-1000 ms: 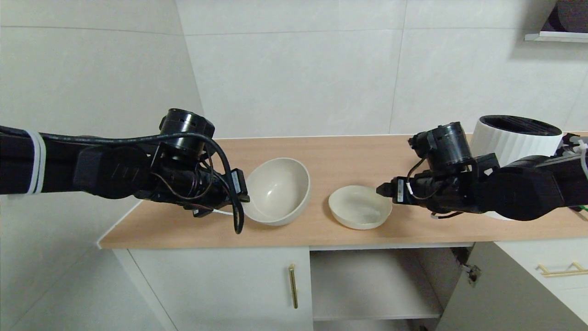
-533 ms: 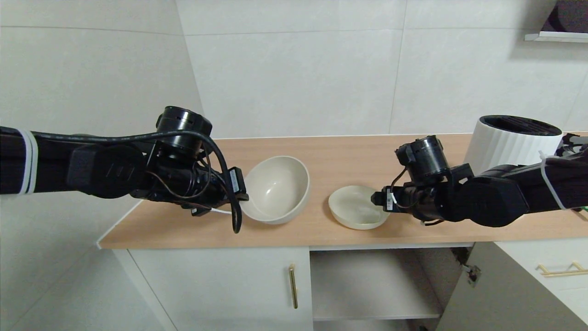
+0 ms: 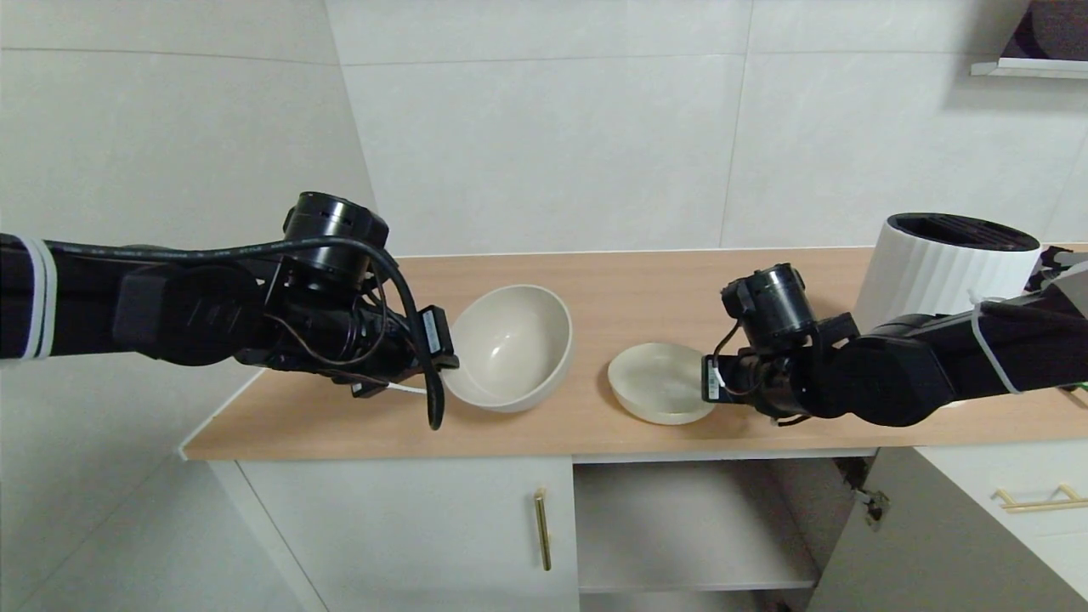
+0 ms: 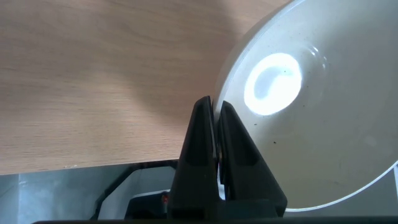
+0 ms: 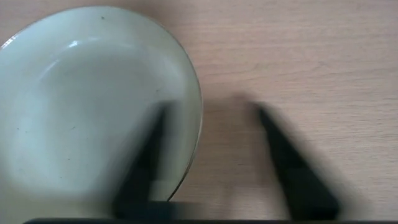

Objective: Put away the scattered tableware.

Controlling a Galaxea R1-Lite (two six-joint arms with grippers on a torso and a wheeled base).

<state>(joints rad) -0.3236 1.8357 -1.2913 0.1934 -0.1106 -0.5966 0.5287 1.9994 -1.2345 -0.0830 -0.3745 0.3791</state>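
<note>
A large cream bowl point(image 3: 510, 348) is tipped up on its side over the wooden counter point(image 3: 629, 289), its opening facing the front. My left gripper point(image 3: 446, 344) is shut on the bowl's left rim; in the left wrist view the black fingers point(image 4: 214, 112) pinch the rim of the bowl point(image 4: 311, 124). A smaller, shallow cream bowl point(image 3: 659, 382) rests flat on the counter to the right. My right gripper point(image 3: 710, 378) is at its right rim, open; in the right wrist view its gripper point(image 5: 211, 130) straddles the edge of that bowl point(image 5: 93, 106).
A white ribbed cylinder point(image 3: 948, 255) stands at the back right of the counter, behind my right arm. Below the counter a cabinet bay stands open with a shelf point(image 3: 688, 527); a closed door with a gold handle point(image 3: 541, 529) is to its left.
My right gripper has moved left and down to the small bowl's right rim. My left gripper has raised the large bowl slightly.
</note>
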